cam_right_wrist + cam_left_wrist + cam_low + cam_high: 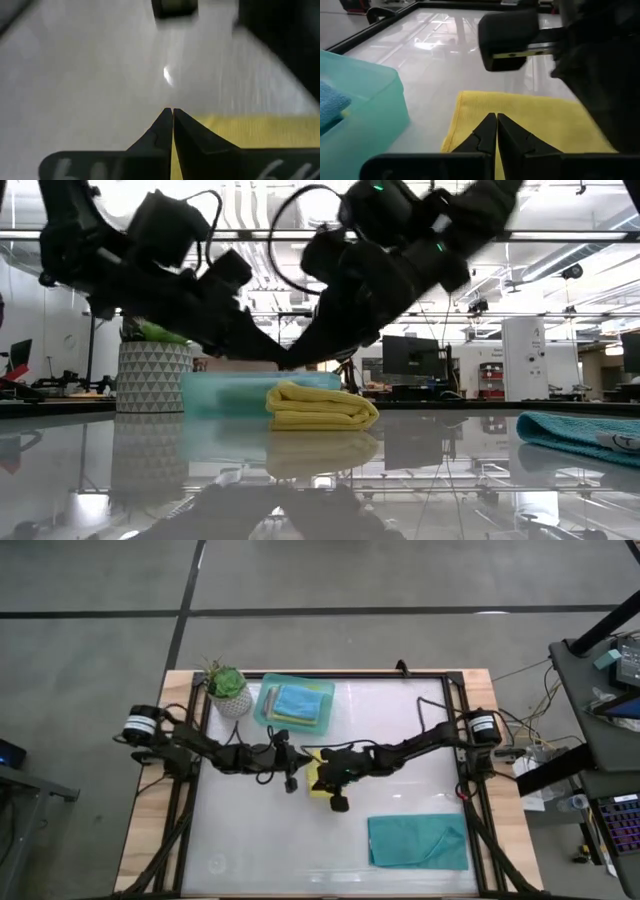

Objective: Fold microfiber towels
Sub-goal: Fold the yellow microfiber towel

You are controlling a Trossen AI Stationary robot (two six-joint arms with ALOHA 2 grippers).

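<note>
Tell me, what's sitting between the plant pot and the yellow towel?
The mint-green tray, seen in the low view, between the pot and the folded yellow towel.

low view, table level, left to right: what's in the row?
Potted plant → mint-green plastic tray → folded yellow towel → teal towel at the right edge. The tray sits behind the yellow towel and partly overlaps it.
</note>
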